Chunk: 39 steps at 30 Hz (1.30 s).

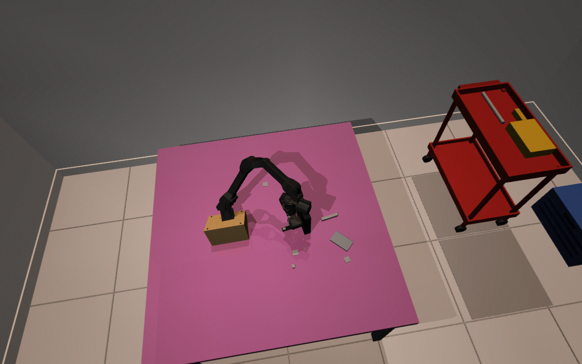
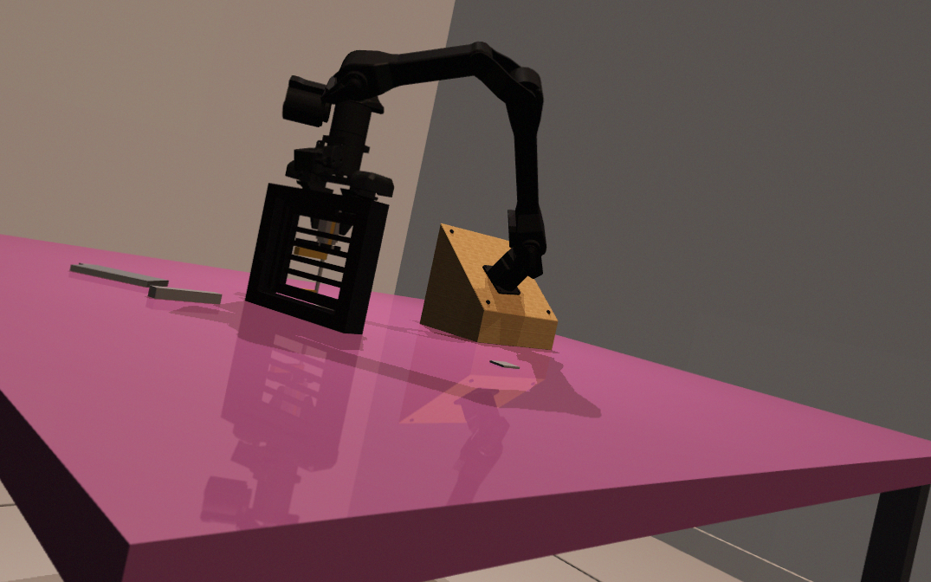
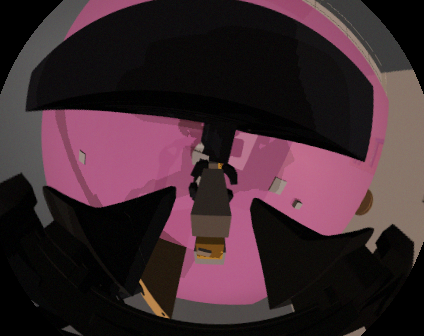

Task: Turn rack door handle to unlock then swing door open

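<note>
The black rack frame [image 1: 306, 226] [image 2: 374, 274] [image 3: 213, 60] stands upright on the pink table [image 1: 239, 307] [image 2: 526, 433]. The grey handle [image 3: 211, 200] shows between my fingers in the wrist view, with an orange part [image 3: 210, 249] below it. A narrow dark part runs from the frame to the handle; the door's angle is not clear. My gripper [image 3: 214, 199] is open, its fingers apart on either side of the handle, with pink table showing on both sides. In the exterior view, the frame hides much of the fingers and handle.
The wooden arm base [image 1: 226, 230] [image 2: 454, 296] stands on the robot's side of the rack. A flat grey plate [image 1: 341, 240] and a grey bar [image 1: 329, 216] lie beyond the rack. Small grey tiles lie around it, one tile [image 1: 265, 183] [image 2: 504, 364] near the arm.
</note>
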Each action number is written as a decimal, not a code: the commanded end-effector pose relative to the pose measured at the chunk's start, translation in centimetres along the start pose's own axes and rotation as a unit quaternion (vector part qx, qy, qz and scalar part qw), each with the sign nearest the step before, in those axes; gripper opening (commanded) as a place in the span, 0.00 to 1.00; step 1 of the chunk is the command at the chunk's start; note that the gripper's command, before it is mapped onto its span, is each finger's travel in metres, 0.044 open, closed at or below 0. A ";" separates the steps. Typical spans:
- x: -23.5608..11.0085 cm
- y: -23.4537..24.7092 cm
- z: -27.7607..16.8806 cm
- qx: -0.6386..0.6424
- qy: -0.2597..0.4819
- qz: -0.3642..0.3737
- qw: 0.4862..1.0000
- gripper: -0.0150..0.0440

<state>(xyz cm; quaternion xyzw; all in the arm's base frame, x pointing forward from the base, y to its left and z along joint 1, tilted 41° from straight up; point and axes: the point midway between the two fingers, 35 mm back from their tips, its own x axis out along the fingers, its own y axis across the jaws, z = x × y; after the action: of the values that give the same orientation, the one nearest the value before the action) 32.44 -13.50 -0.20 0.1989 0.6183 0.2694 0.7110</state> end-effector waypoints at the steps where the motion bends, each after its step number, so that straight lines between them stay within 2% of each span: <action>1: 0.1 0.1 0.1 -0.089 0.000 0.003 0.996 0.74; 8: 0.2 0.1 0.1 -0.260 0.000 0.003 0.966 0.74; 15: 0.2 0.1 0.1 -0.423 -0.001 0.003 0.906 0.74; 22: 0.2 0.1 0.1 -0.573 -0.002 0.003 0.820 0.74; 32: 0.2 0.2 0.1 -0.745 -0.002 0.002 0.667 0.74; 37: 0.2 0.2 0.1 -0.748 -0.002 0.002 0.664 0.74; 39: 0.2 0.2 0.1 -0.748 -0.002 0.002 0.664 0.65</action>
<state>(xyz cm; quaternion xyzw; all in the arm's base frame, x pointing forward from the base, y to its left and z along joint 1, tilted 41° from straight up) 32.43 -13.47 -0.23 -0.3941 0.2138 0.6399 0.6241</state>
